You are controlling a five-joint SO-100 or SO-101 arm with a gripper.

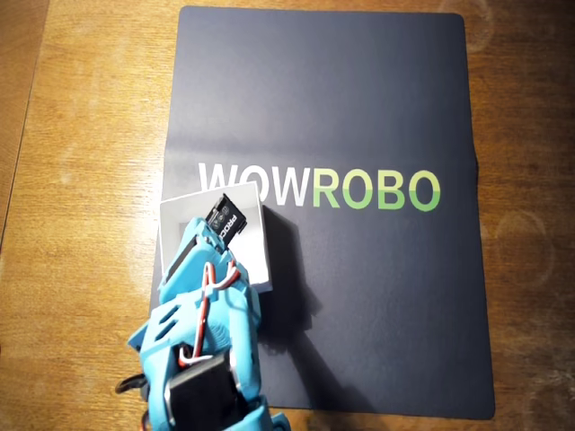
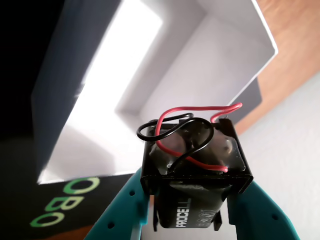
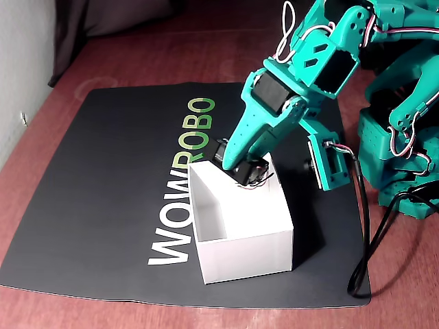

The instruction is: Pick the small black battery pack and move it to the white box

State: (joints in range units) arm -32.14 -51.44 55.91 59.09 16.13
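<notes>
Gripping the small black battery pack between both teal fingers, the jaws are squeezing it from either side at the bottom of the wrist view, red and black wires looping off its top end. It is hanging above the open white box, over the far edge of the box in the fixed view, not resting on the floor inside. In the overhead view the pack is showing at centre left with the arm covering much of the box. That box is sitting on the dark mat, just beside the WOWROBO lettering, on the wooden worktop.
</notes>
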